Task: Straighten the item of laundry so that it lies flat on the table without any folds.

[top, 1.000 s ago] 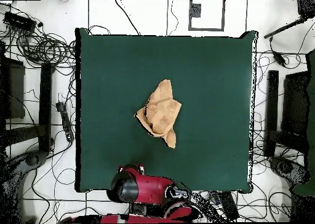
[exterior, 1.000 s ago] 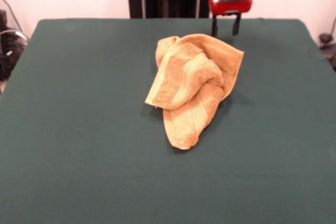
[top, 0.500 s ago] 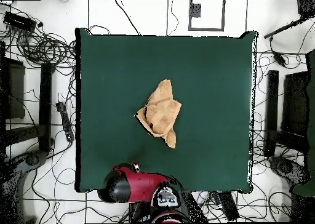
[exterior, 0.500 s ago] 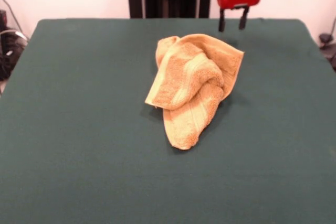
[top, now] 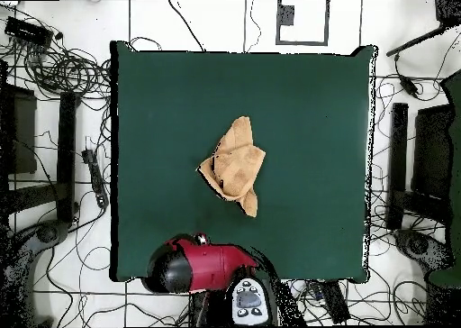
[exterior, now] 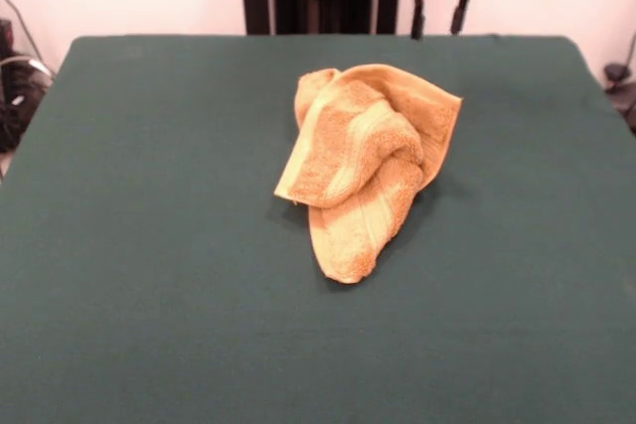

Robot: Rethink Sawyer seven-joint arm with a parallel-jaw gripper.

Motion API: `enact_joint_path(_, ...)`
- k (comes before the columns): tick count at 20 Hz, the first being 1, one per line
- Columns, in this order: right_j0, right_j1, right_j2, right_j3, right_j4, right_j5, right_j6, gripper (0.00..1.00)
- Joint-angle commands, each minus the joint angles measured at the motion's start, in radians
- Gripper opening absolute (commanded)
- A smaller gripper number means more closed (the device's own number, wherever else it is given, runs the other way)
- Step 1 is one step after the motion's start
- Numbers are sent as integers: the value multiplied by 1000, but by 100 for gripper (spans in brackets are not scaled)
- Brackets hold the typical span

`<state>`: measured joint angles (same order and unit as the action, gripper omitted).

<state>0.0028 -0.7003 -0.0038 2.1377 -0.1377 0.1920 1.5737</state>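
Straightening is not yet achieved: the terry hand towel (exterior: 366, 161) is seen bunched and folded over itself near the middle of the green bench (exterior: 149, 245). The tool (exterior: 438, 17) hangs empty, parted, at the far edge, well apart from it.

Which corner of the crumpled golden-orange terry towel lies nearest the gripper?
The pointed upper-right corner of the golden-orange terry towel, in the front view. It juts toward the table's far edge below the open gripper; the narrow tail points away.

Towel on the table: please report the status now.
Gripper open, empty, above the table's far edge. Hand towel crumpled mid-table, folds remain. Nothing blocking.
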Motion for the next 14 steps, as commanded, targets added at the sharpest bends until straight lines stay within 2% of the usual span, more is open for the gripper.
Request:
enact_joint_path(1,-46,24,72,-184,-99,87,-24,100)
enact_joint_path(10,-55,33,86,-191,-181,54,24,100)
enact_joint_path(14,-82,87,124,-188,-201,21,34,100)
